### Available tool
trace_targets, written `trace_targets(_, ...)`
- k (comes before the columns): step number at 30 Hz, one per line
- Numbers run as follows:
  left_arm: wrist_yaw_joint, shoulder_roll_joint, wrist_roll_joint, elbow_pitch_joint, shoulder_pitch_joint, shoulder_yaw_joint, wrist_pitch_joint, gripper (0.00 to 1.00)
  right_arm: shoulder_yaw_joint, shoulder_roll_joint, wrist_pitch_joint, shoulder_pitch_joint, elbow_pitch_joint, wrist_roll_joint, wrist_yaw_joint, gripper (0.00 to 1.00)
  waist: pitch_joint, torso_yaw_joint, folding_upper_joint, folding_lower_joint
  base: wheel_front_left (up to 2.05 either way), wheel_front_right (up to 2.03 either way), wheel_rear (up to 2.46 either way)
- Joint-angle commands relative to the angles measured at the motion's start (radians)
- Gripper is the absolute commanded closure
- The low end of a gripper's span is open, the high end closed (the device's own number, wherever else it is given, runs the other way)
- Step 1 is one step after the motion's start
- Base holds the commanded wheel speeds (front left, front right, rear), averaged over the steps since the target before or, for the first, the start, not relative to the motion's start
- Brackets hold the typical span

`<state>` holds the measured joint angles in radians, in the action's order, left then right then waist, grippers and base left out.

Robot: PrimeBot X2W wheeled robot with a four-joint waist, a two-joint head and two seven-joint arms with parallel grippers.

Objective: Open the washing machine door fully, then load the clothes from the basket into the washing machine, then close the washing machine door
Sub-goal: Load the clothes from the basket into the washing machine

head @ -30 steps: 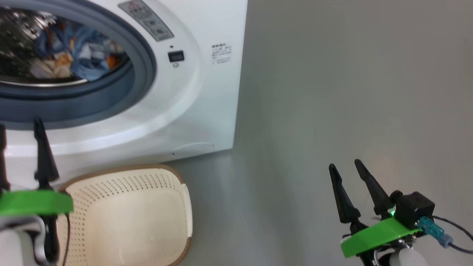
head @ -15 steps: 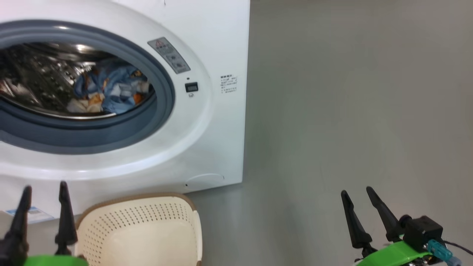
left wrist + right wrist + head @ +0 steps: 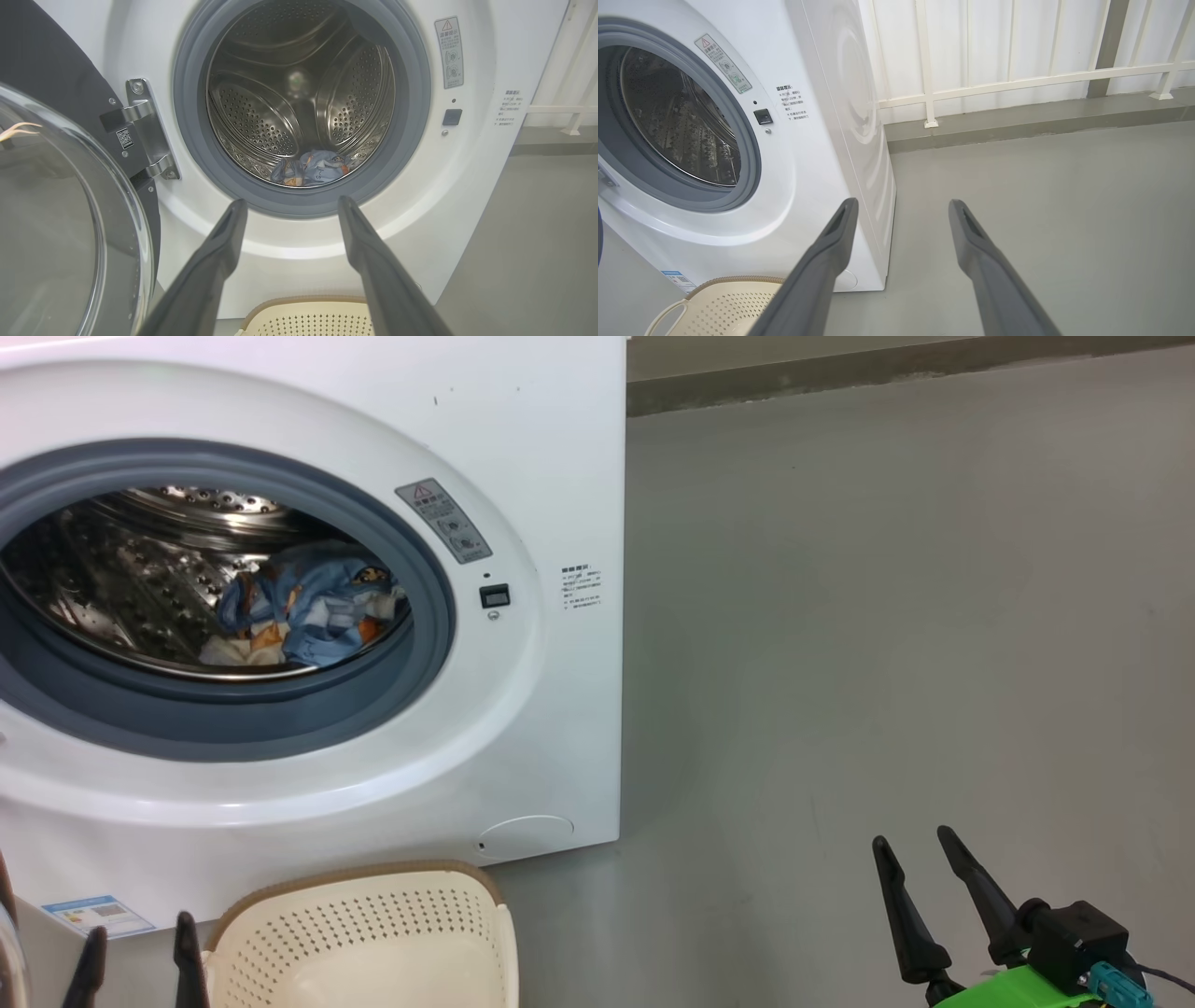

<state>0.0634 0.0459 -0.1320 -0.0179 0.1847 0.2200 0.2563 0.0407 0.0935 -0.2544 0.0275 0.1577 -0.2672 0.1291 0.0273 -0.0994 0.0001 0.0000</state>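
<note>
Steel perforated drum point(image 3: 261, 102): crumpled blue clothes point(image 3: 310, 168) | cream perforated basket point(image 3: 373, 915) | left fingers point(image 3: 215, 261), right fingers point(image 3: 831, 252) spread, empty

grey floor point(image 3: 840, 663), washing machine point(image 3: 560, 476), basket point(image 3: 373, 915)

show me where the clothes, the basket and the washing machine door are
the clothes point(image 3: 313, 611), head view, on the blue fabric
the basket point(image 3: 373, 924), head view, on its perforated wall
the washing machine door point(image 3: 51, 224), left wrist view, on its clear glass bowl
</note>
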Motion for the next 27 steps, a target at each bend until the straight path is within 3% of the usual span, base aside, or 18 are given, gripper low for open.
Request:
trace_targets(1, -0.013, 0.006, -0.002, -0.031, -0.009, 0.023, 0.005, 0.00, 0.023, 0.010, -0.007, -0.004, -0.031, 0.017, 0.002, 0.00, -0.002, 0.000, -0.0001, 0.0000, 0.00, 0.00, 0.00)
trace_targets(18, -0.067, 0.004, -0.027, -0.034, 0.019, -0.017, 0.005, 0.00, 0.022, 0.010, -0.007, -0.008, -0.052, 0.033, 0.002, 0.00, 0.001, 0.000, -0.0001, 0.0000, 0.00, 0.00, 0.00)
trace_targets(27, -0.072, 0.004, -0.028, -0.030, 0.001, -0.020, 0.006, 0.00, 0.021, 0.004, -0.007, -0.015, -0.051, 0.036, 0.002, 0.00, 0.011, 0.004, -0.0001, 0.0000, 0.00, 0.00, 0.00)
